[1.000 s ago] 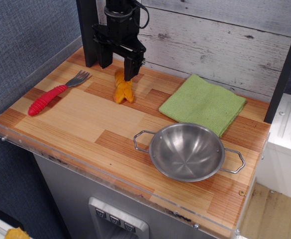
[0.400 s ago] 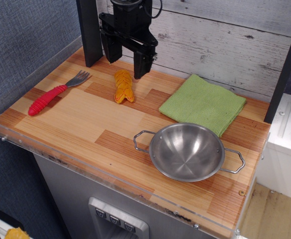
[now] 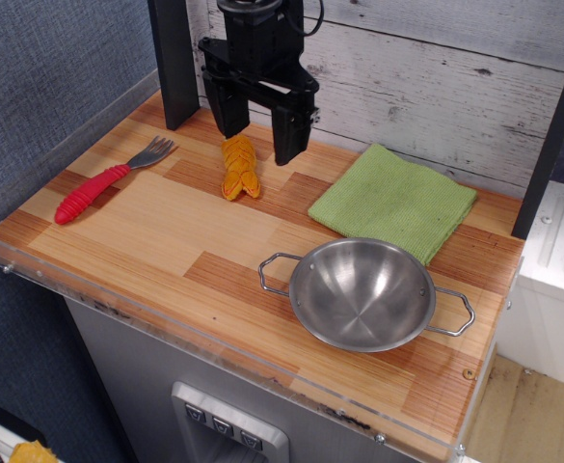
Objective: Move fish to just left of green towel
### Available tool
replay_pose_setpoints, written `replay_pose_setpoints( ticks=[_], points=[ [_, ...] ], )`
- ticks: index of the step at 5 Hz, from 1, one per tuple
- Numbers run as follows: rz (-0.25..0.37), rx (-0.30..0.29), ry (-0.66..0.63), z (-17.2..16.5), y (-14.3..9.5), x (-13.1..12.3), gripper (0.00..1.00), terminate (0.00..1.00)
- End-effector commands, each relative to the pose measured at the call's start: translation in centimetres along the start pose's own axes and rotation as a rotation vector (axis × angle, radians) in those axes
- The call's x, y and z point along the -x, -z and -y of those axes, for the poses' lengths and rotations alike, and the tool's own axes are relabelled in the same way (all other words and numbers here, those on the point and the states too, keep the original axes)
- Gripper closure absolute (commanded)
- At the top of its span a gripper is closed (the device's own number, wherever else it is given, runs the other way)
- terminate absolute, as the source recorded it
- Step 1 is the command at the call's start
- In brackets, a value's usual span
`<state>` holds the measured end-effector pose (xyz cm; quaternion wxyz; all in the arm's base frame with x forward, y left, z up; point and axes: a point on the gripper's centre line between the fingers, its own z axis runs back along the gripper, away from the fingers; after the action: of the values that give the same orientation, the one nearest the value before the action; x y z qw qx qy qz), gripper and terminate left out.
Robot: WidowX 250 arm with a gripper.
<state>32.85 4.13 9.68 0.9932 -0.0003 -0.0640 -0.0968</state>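
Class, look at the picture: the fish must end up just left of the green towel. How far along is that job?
Done: nothing settled yet; the fish lies on the wooden table, with bare wood between it and the green towel. In hand: the gripper hangs open above the fish's upper end, holding nothing. Left: grasp the fish, carry it right, and set it beside the towel's left edge.

Fish (image 3: pixel 238 168) lies between fork (image 3: pixel 105 180) and towel (image 3: pixel 393 202).
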Motion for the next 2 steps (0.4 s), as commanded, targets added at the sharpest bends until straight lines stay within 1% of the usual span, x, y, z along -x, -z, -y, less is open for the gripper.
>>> replay_pose_setpoints(
  ticks=[1, 2],
  points=[
    [0.059, -0.020, -0.059, -0.24, -2.37, 1.97, 0.00, 0.00],
    [-0.029, -0.005, 0.026, -0.42, -2.70, 1.82, 0.00, 0.00]
  ],
)
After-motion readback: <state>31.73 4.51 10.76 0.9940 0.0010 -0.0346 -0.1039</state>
